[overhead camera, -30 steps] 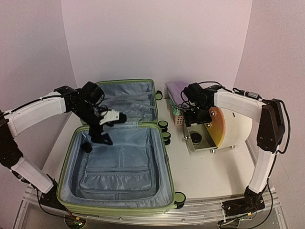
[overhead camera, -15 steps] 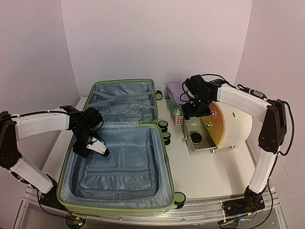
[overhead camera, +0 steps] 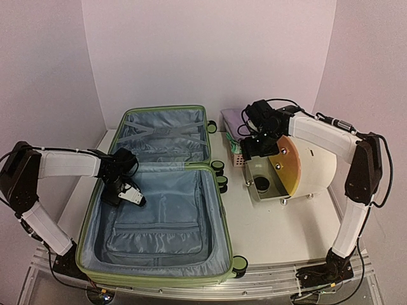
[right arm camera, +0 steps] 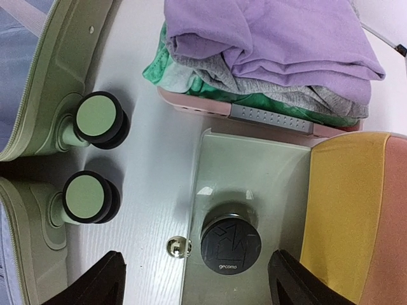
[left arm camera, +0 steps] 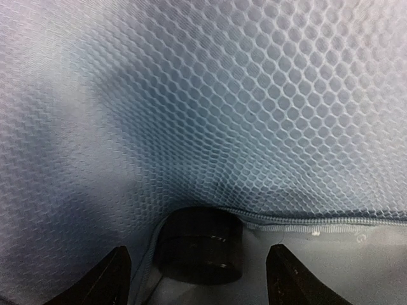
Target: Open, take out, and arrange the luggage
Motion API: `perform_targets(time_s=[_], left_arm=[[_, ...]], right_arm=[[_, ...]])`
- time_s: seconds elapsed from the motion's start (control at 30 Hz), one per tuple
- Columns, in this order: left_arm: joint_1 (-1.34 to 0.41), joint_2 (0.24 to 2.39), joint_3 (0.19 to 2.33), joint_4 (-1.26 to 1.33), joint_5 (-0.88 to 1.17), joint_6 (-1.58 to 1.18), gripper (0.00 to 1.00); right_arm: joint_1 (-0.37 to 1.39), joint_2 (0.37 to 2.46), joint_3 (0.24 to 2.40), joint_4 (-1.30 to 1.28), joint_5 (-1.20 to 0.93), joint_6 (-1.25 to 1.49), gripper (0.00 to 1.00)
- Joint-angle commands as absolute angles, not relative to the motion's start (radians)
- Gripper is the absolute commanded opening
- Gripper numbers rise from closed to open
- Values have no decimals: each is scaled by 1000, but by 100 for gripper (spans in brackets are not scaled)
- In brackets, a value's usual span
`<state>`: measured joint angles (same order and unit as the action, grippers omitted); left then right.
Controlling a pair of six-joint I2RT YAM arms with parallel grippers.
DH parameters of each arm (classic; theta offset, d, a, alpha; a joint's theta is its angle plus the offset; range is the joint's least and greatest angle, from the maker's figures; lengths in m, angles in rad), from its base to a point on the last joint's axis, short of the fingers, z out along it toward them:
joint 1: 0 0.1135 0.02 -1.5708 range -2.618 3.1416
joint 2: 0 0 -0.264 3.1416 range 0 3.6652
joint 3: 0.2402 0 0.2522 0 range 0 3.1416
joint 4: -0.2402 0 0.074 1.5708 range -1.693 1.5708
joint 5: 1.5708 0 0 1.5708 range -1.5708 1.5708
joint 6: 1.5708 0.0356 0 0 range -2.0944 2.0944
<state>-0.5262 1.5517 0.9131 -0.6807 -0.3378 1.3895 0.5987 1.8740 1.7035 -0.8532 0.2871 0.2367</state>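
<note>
Where luggage mesh overhangs, black disc half-hidden

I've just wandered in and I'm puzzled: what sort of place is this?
Probably a robot test booth, not a home: two robot arms bolted to a table, bare lilac walls close around it, and the open luggage.

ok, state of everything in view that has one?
light-green ribbed hard-shell suitcase: open, lying flat.
left gripper: open, down in the near half, jaws either side of a small black round puck, not gripping.
right gripper: open, empty, over the grey tray.
black round lidded jar: closed, upright on that tray.
pink slotted basket: full of folded clothes.
</note>
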Motion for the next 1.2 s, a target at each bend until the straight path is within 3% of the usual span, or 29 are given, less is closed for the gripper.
perform_targets(time_s=[0.0, 0.07, 0.2, 0.3, 0.43, 0.6, 0.83, 1.0, 1.17], left_arm=[[-506, 1591, 893, -627, -369, 1417, 69], [-505, 1600, 893, -630, -366, 1413, 65], [-505, 1607, 914, -655, -349, 1393, 45], [-505, 1615, 963, -723, -312, 1343, 39], [-505, 1666, 1123, -891, -207, 1186, 16], [-513, 1731, 1329, -1095, -49, 990, 0], [-515, 1850, 1801, -1334, 423, 623, 0], [-485, 1846, 1931, -1165, 598, 257, 0], [-377, 1835, 1932, -951, 628, -180, 0]], right_arm=[[610, 1833, 1702, -830, 272, 238, 79], [611, 1832, 1699, -827, 272, 238, 79], [614, 1830, 1693, -824, 272, 239, 79], [615, 1830, 1692, -824, 271, 239, 79], [617, 1823, 1698, -821, 260, 242, 79], [618, 1803, 1715, -815, 221, 248, 79], [628, 1718, 1701, -656, 52, 224, 79], [690, 1672, 1652, -395, -10, 221, 79], [775, 1704, 1647, -155, 70, 346, 80]])
